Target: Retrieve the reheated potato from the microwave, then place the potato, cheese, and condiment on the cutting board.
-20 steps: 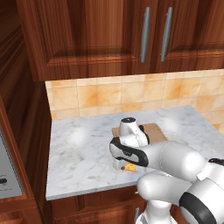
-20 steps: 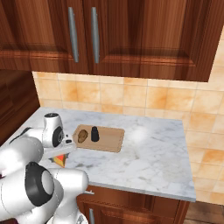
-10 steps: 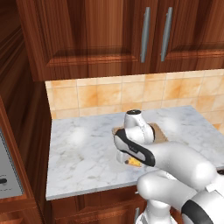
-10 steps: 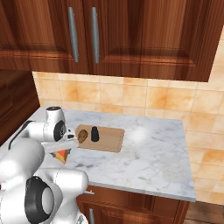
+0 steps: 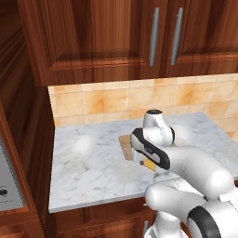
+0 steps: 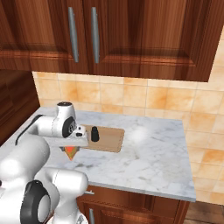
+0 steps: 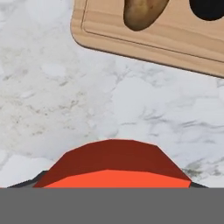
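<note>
Hand view: the gripper [image 7: 116, 183] holds the cheese [image 7: 114, 162] between its two tips, red rind uppermost, orange face below it. The jaws stand partly apart and closed on the wedge. The wedge hangs over the counter [image 7: 65, 96], just short of the board [image 7: 175, 41]'s near edge. The potato [image 7: 142, 13] lies on the board near one corner, and the condiment [image 7: 208, 8] stands on the board beside the potato, apart from it.

Compared with a second ago, the hand has travelled toward the board and taken the cheese with it. In the right base view the cheese [image 6: 70, 151] now hangs under the wrist, just off the board [image 6: 109, 140]'s left end, closer to the board than before. The condiment [image 6: 94, 134] stands upright on the board where it stood earlier. The wrist now hides the spot on the board where the potato showed.

In the left base view the wrist has swung farther over the board [image 5: 124, 145], so that just one corner peeks out. The cheese [image 5: 149, 165] shows as a yellow-orange tip below the hand, near that corner.
</note>
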{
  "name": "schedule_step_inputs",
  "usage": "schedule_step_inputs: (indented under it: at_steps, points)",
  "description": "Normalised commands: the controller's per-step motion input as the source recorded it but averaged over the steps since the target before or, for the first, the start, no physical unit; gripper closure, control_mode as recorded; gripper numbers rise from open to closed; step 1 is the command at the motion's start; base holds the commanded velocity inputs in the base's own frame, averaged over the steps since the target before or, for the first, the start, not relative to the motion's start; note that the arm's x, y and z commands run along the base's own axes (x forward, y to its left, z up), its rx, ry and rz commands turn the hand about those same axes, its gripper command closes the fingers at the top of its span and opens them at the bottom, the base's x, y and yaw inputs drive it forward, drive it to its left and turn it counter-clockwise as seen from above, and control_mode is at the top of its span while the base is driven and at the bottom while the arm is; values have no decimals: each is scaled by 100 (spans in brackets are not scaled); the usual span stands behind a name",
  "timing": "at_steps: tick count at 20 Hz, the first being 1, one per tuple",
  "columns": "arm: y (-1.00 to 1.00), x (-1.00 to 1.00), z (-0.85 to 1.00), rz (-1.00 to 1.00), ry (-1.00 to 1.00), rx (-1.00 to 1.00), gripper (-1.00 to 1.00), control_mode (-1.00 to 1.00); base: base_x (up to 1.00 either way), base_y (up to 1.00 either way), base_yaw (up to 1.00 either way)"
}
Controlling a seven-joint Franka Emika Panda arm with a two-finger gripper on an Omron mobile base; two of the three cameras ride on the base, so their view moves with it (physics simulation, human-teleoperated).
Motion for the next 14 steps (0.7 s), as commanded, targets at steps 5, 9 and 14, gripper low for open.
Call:
schedule_step_inputs:
  at_steps: [5, 9, 14]
  points:
    - [-37, 34, 13, -32, 3, -1, 100, -100, 0, 0, 0]
    - [-40, 34, 5, -27, 6, -1, 100, -100, 0, 0, 0]
    - [-41, 33, 5, -19, 10, -1, 100, -100, 0, 0, 0]
